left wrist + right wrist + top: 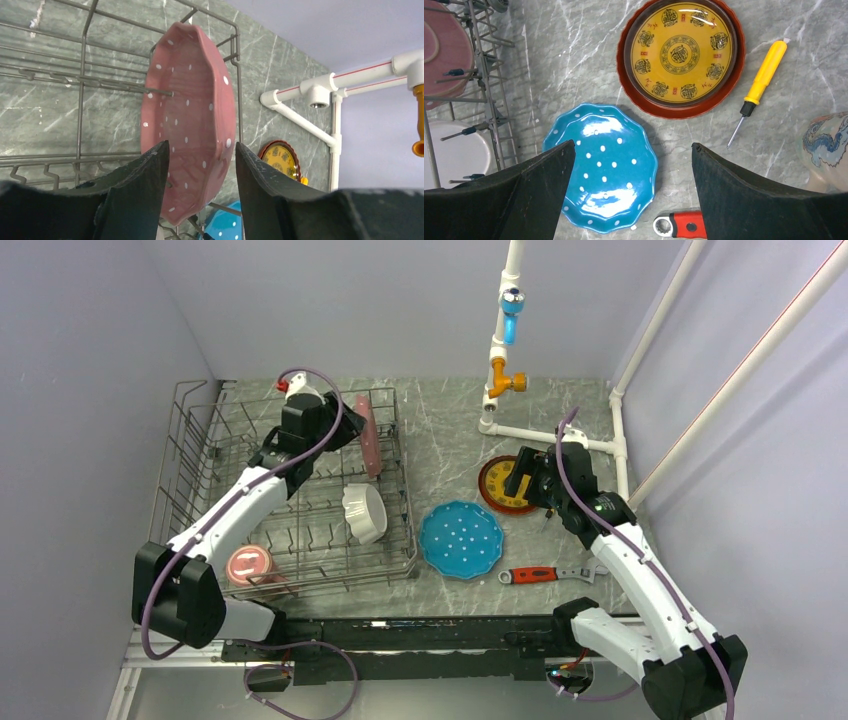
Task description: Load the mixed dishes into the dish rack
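The dish rack (190, 450) stands at the left. The pink scalloped plate (190, 110) stands upright on edge between its tines at the far right end (369, 435). My left gripper (200, 147) is open, with its fingers just short of the plate's near rim. The white scalloped bowl (364, 512) and the pink mug (249, 565) sit in the rack. The blue plate (601, 167) and the red-brown plate (681, 55) lie flat on the table. My right gripper (633, 145) is open and empty above them. The cream cup (826, 145) shows at the right edge.
A yellow screwdriver (759, 85) lies right of the red-brown plate. A red-handled wrench (545, 574) lies near the front, right of the blue plate. A white pipe fixture (500, 370) stands at the back right. Walls close in the table on both sides.
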`<action>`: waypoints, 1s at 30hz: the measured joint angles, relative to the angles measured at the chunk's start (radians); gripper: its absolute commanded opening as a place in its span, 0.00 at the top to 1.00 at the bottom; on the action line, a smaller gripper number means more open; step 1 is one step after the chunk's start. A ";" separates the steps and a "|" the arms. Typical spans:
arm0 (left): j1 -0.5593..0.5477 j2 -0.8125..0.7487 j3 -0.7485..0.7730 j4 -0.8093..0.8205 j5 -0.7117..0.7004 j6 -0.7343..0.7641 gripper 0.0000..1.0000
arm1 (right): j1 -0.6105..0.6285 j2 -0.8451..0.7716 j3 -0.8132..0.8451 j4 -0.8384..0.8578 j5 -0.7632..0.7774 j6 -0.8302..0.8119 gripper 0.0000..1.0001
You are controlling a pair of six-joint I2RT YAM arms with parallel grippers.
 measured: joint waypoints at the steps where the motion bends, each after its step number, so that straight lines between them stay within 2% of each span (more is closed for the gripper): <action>1: -0.002 0.000 -0.005 0.006 0.006 0.003 0.40 | 0.000 0.000 -0.001 0.000 0.000 0.000 0.12; 9: -0.066 -0.006 -0.053 0.030 0.038 0.080 0.18 | 0.000 0.008 -0.012 0.012 -0.002 0.000 0.12; 14: -0.074 -0.017 -0.065 0.048 0.121 0.136 0.14 | 0.000 0.031 -0.021 0.022 -0.019 0.000 0.12; 15: -0.074 -0.017 -0.062 0.045 0.140 0.148 0.11 | 0.000 0.037 -0.021 0.022 -0.023 0.000 0.12; 16: -0.074 -0.017 -0.060 0.045 0.150 0.155 0.03 | 0.000 0.043 -0.021 0.023 -0.026 0.000 0.12; 17: -0.074 -0.018 -0.060 0.045 0.159 0.162 0.01 | 0.000 0.050 -0.021 0.023 -0.028 0.000 0.12; 23: -0.074 -0.074 -0.069 0.015 0.160 0.204 0.01 | 0.000 0.085 -0.038 0.041 -0.061 0.004 0.12; 30: -0.074 -0.252 -0.115 -0.055 0.089 0.267 0.00 | 0.000 0.216 -0.071 0.043 -0.113 0.027 0.16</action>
